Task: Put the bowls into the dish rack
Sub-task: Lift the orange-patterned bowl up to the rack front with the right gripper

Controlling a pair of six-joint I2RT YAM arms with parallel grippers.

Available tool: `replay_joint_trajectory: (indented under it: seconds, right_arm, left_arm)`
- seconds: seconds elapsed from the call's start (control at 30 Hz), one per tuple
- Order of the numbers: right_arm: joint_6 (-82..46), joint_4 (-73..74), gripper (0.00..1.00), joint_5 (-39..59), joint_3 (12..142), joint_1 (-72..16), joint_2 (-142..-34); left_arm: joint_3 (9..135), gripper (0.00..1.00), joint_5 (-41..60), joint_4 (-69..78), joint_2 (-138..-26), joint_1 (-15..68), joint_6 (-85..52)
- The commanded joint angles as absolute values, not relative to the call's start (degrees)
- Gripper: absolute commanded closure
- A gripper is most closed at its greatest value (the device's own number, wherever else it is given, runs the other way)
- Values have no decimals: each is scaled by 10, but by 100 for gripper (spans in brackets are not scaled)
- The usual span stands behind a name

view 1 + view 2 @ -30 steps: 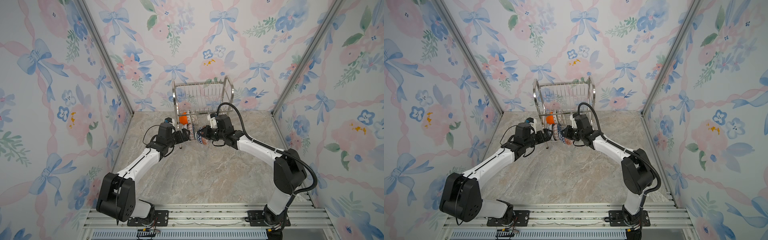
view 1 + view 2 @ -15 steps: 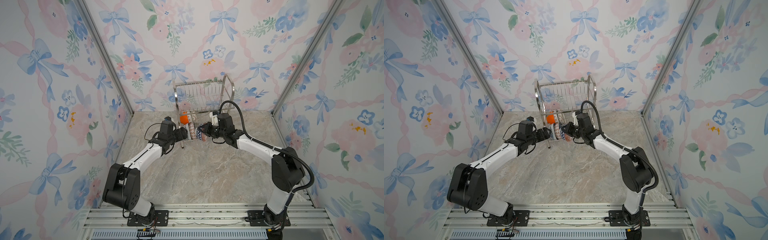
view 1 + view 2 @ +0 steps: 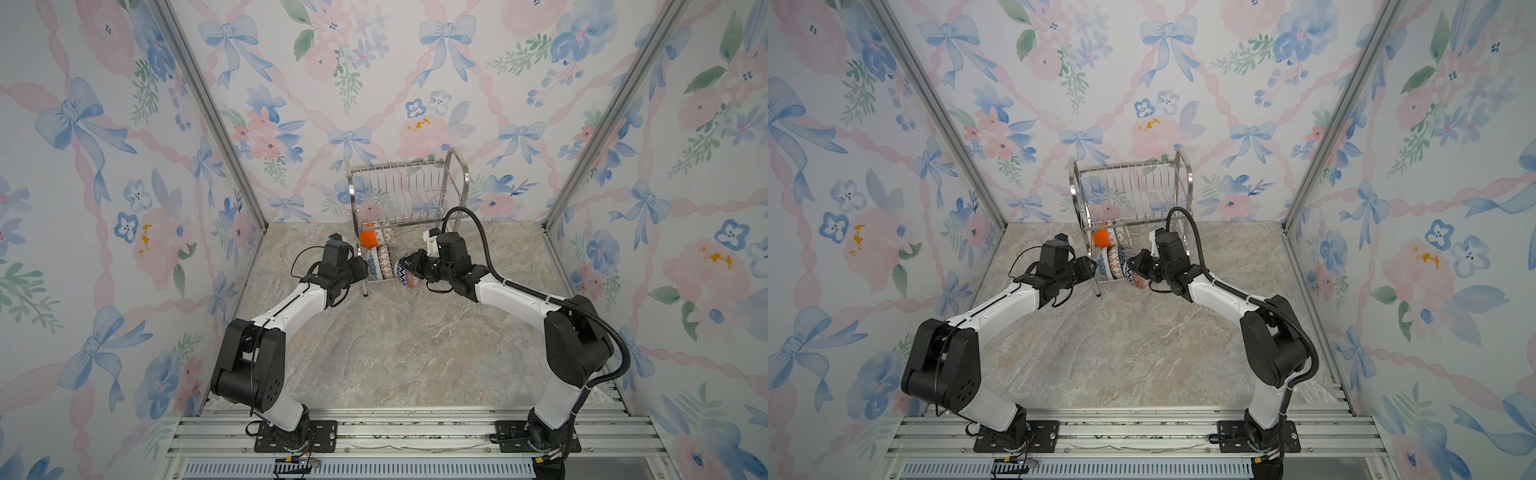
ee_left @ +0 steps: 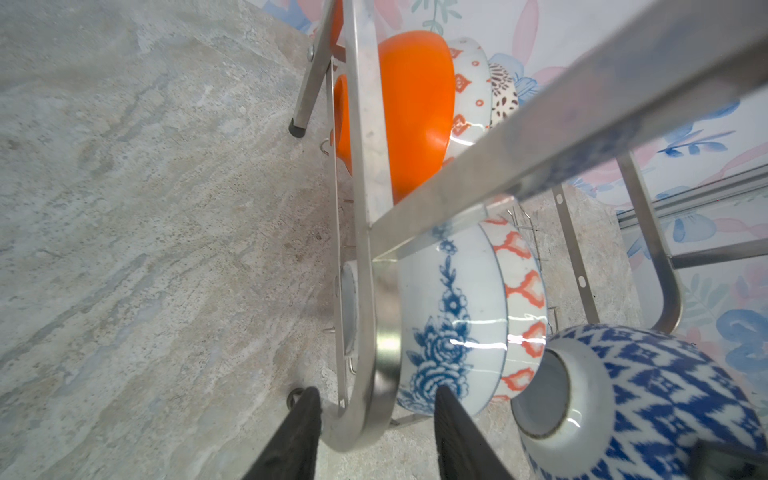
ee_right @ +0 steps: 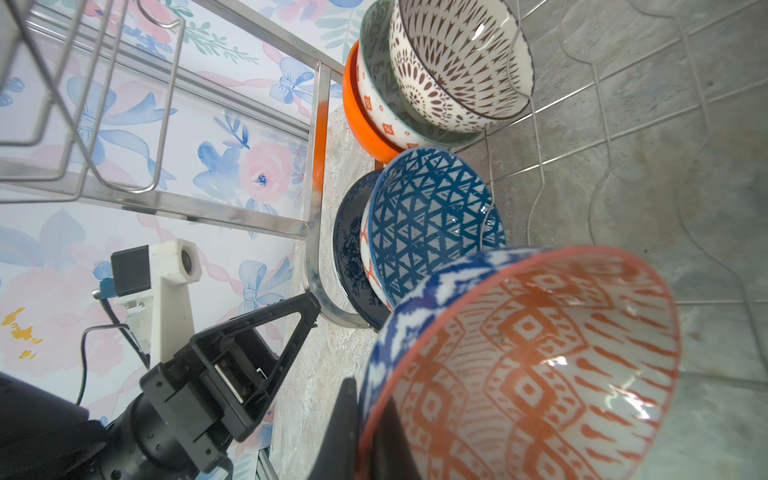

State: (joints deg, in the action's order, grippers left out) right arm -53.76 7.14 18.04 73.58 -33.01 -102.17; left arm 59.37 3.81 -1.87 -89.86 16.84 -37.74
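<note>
There are six bowls in all. Five stand on edge in the lower tier of the single dish rack (image 3: 409, 195), and the sixth is held. The right gripper (image 5: 365, 428) is clamped on the rim of that blue-and-orange bowl (image 5: 540, 365) and holds it tilted at the rack's open front. Whether the bowl touches the wires cannot be told. Just ahead of the held bowl is a row of two: the triangle-patterned bowl (image 5: 428, 224) comes first, with the blue floral bowl (image 5: 349, 249) nested behind it. Farther from those fingertips is a row of three: the dark-lattice bowl (image 5: 453, 62), the green-and-white bowl (image 5: 374, 99) and the plain orange bowl (image 5: 361, 124), stacked one inside the next. The left gripper (image 4: 376, 392) straddles the curved foot of the rack's side frame. Its two fingers (image 4: 299, 432) are parted, one on each side of the steel, with a gap showing beside one of them. The floral bowl lies just past the inner finger, and the held bowl is near it on the same side.
</note>
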Motion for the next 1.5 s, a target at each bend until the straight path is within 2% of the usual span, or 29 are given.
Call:
replay_joint_trajectory:
  seconds: [0.0,0.27,0.53,0.67,0.83,1.2,1.3,1.47]
  right_arm:
    - [-551,110,100,170,723,-320,-981]
    - [-568,135,100,167,685,-318,-955]
    - [-583,145,100,152,653,-314,-922]
    - [-621,206,100,163,632,-312,-929]
    - [-653,254,100,167,617,-314,-937]
    - [-667,250,100,140,590,-322,-917]
    - [-664,240,100,136,586,-324,-912]
    - [-657,225,100,132,585,-325,-900]
  left_arm:
    - [601,57,37,-28,-912,165,-378]
    - [587,59,39,-29,-913,164,-371]
    - [582,74,40,-44,-901,165,-349]
    - [579,78,48,-54,-896,164,-335]
    - [572,89,48,-71,-883,165,-310]
    - [568,100,51,-110,-860,162,-255]
    - [568,98,49,-113,-856,160,-253]
    - [584,81,61,-113,-848,159,-276]
